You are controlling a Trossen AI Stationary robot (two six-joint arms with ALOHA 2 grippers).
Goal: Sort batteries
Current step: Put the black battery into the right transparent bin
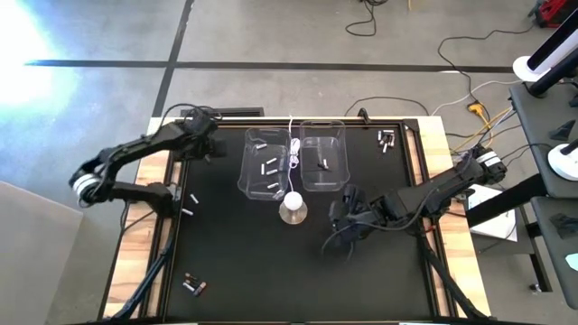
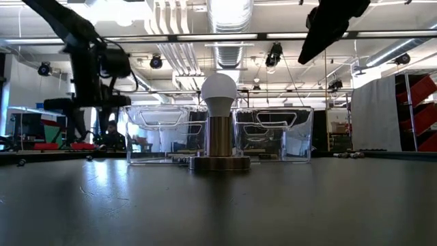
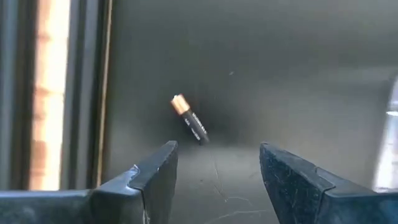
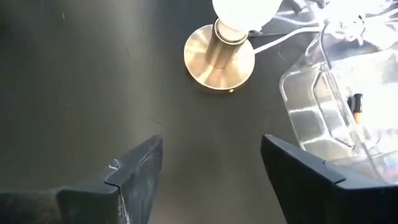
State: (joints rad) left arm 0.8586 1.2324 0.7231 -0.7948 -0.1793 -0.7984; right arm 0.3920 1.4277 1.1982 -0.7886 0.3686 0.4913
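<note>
With several batteries (image 1: 271, 168) binned, hovered left gripper (image 3: 217, 163), jaws apart, over stray copper-topped battery (image 3: 189, 119); right gripper (image 4: 211, 163) gaping empty.

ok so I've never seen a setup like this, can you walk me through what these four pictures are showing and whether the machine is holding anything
It is a robot with two dark arms at a black table, sorting small batteries. One picture looks straight down from above, one looks level across the table top, and two come from cameras on the arms' wrists.

From above, two clear bins stand side by side near the far edge, with a few batteries inside. A small lamp with a round brass base stands in front of them. More batteries lie loose near the table's corners.

The left gripper is open and empty, above a single dark battery with a copper end. The right gripper, near the lamp, is open and holds nothing either.
</note>
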